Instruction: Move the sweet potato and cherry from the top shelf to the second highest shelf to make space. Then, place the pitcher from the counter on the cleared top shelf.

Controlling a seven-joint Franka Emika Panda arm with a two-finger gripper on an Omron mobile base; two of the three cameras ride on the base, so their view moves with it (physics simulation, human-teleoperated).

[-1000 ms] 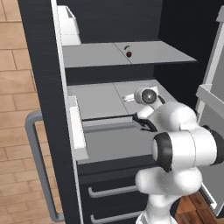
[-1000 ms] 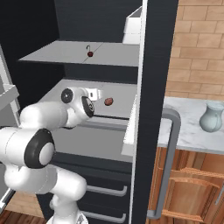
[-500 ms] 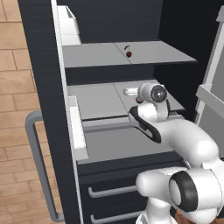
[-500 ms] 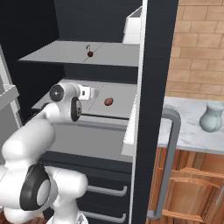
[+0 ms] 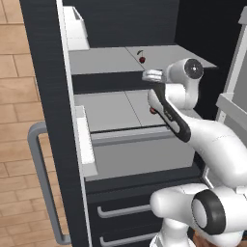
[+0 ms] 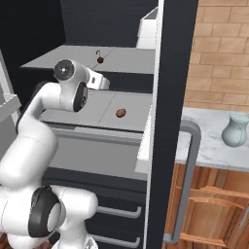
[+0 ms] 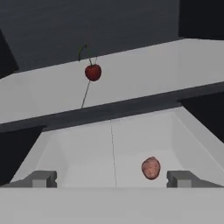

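The cherry [image 5: 142,59] [image 6: 100,60] [image 7: 92,72] sits on the top shelf [image 5: 101,61] [image 7: 148,72], near the seam of its two panels. On the second highest shelf [image 5: 108,112] [image 6: 92,108] [image 7: 83,157] lies the sweet potato [image 6: 121,113] [image 7: 151,168], right of the seam. My gripper [image 5: 150,75] [image 6: 101,81] [image 7: 111,179] is open and empty, hovering in front of the top shelf's dark front edge, short of the cherry. Its fingertips [image 7: 41,178] stand wide apart. The pitcher [image 6: 235,130] stands on the counter [image 6: 204,146] at the right.
A white bin [image 5: 75,29] [image 6: 148,29] sits on the inside of the fridge door, beside the top shelf. The open fridge door with its grey handle [image 5: 43,183] [image 6: 187,180] flanks the shelves. Dark drawers [image 5: 120,212] lie below, and a door rack [image 5: 231,103] stands to the right.
My arm has lifted the open hand from the second highest shelf up to the top shelf's front edge. The sweet potato stays on the lower shelf; the cherry has not moved.
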